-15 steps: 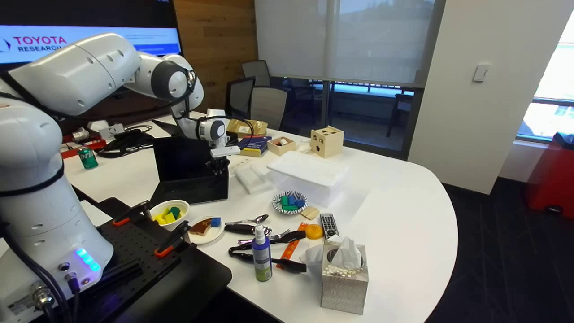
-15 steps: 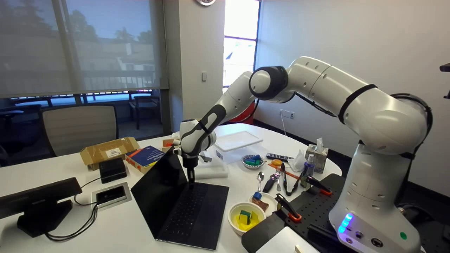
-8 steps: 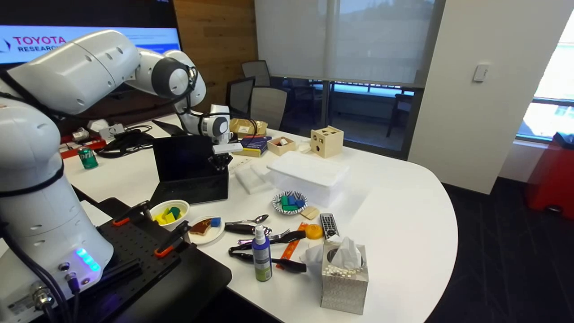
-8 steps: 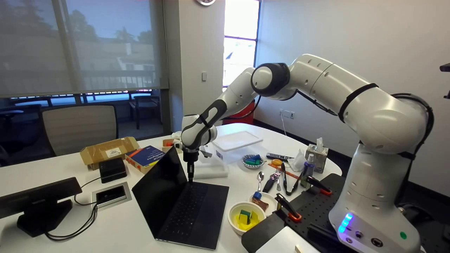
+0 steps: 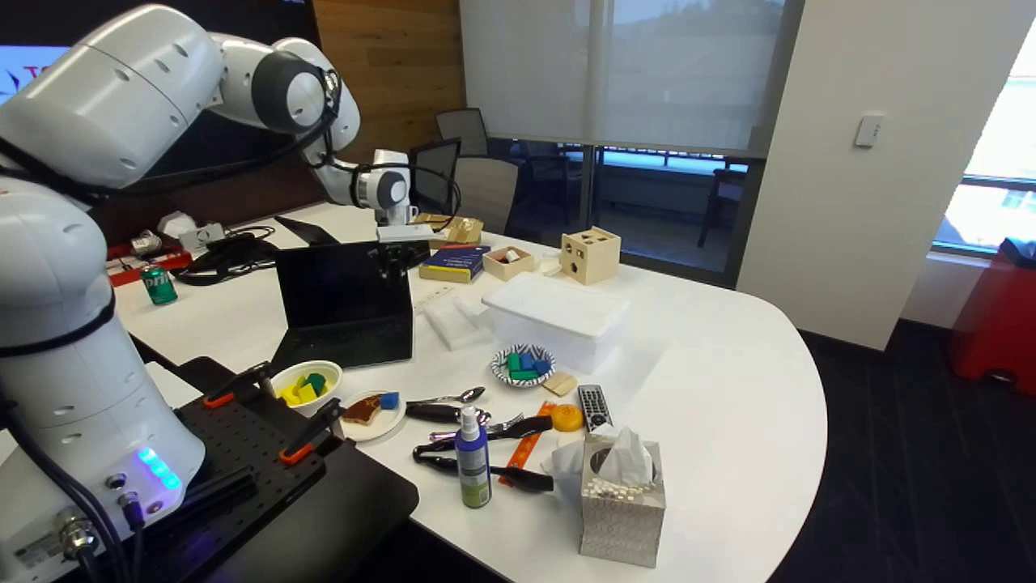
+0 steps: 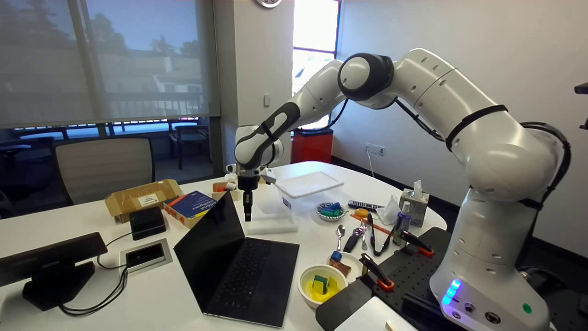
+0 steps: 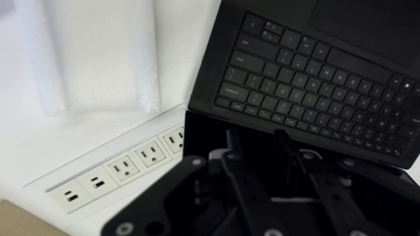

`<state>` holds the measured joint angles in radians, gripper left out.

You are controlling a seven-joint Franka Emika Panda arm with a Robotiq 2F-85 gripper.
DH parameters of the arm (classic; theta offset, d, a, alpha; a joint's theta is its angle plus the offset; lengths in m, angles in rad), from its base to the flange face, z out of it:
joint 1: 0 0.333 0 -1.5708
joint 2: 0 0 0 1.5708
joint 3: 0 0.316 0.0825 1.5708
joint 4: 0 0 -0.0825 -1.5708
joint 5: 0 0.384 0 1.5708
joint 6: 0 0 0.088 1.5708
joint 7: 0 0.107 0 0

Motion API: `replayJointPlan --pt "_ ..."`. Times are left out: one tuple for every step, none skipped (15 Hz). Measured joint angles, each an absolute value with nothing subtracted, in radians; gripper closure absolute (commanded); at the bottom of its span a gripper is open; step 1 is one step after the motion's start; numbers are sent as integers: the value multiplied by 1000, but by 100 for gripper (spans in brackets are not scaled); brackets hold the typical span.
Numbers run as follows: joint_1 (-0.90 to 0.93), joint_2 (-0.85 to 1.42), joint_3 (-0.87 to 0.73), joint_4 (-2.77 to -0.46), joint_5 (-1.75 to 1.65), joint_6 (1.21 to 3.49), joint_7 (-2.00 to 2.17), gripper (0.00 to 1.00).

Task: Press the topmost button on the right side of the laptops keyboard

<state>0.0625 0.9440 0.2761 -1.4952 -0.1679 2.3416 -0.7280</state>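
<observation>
The matte black laptop stands open on the white table, also in an exterior view. Its keyboard shows upside down in the wrist view. The key at the keyboard's top right corner, a small blank dark key, is visible there. My gripper has its fingertips apart with nothing between them. In the wrist view the fingers overlap the dark screen just beyond the top key row. In both exterior views the gripper hangs in the air, fingers down, above the laptop's right rear corner, apart from the keys.
A white foam piece and a clear box with white lid lie beside the laptop. A power outlet strip is set into the table. A blue book, a white bowl and several utensils surround it.
My gripper has risen from close to the keyboard's far right corner to well above it. The arm's elbow has moved up too. The laptop has not visibly moved.
</observation>
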Motion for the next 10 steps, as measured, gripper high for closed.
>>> replayJointPlan --pt "64 904 265 -1523 -168 2323 -704 29" --pt "64 864 254 -1552 -168 2301 -680 20" --pt "63 821 244 -1582 -168 2282 -661 14" --pt "63 779 233 -1613 -169 2266 -643 7" --pt "63 737 225 -1644 -169 2254 -630 1" --pt "62 694 217 -1676 -170 2247 -620 0" --pt "62 649 210 -1709 -171 2245 -614 0" --pt "62 604 203 -1742 -172 2244 -604 0" --pt "62 558 197 -1777 -173 2244 -600 0" --pt "62 518 191 -1806 -173 2244 -599 0"
